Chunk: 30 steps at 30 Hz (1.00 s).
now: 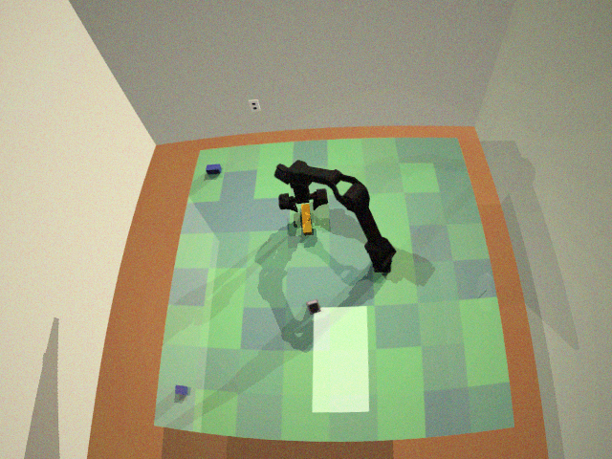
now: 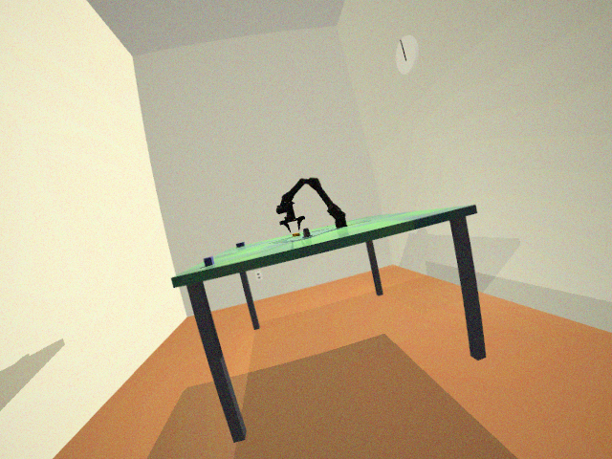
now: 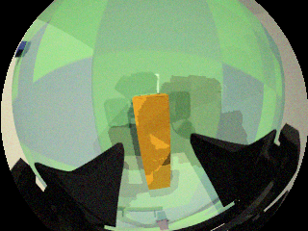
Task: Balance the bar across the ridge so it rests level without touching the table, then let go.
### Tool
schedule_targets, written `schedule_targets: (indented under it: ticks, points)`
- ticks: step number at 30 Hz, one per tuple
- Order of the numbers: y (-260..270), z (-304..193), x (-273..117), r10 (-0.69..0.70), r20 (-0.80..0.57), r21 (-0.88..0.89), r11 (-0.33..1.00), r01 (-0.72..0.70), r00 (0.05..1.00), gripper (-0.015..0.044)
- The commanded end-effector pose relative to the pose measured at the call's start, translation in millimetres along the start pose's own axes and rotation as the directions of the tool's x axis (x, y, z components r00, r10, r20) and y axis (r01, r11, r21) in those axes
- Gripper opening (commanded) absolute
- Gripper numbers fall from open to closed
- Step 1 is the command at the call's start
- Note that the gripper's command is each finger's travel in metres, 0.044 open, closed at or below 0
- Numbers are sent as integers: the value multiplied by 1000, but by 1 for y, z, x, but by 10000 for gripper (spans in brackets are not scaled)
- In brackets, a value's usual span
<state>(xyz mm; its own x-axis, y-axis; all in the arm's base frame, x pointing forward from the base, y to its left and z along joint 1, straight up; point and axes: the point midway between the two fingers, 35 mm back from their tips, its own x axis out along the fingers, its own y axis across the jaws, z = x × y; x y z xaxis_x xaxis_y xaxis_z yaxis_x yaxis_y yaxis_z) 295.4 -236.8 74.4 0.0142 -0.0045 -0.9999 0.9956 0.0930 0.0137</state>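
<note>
The orange bar [image 1: 307,225] [image 2: 295,234] [image 3: 154,120] appears to lie flat on the green checkered table, long side pointing away in the wrist view. My gripper [image 1: 305,207] [image 2: 295,230] [image 3: 157,142] is open and empty, pointing down just above the bar. Its two black fingers stand apart on either side of the bar's long sides, with space between each finger and the bar in the wrist view. A small dark block with a pinkish edge [image 1: 313,306] [image 2: 306,231] [image 3: 162,222] stands apart from the bar, nearer the white rectangle; it may be the ridge, but its top shape is too small to tell.
A blue block [image 1: 212,168] [image 2: 240,244] [image 3: 21,48] sits near the table's far left corner. Another blue block [image 1: 181,390] [image 2: 208,261] sits near the front left corner. A flat white rectangle [image 1: 340,365] lies just in front of the dark block. The arm's base stands to the right.
</note>
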Motion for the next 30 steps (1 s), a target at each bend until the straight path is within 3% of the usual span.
schedule_targets:
  ticks: [1, 28, 30]
  points:
    - [1, 2, 0, 7, 14, 3, 1000, -7, 1000, 315]
    - [1, 2, 24, 7, 14, 3, 1000, -7, 1000, 315]
    - [1, 1, 24, 9, 9, 0, 1000, -9, 1000, 263]
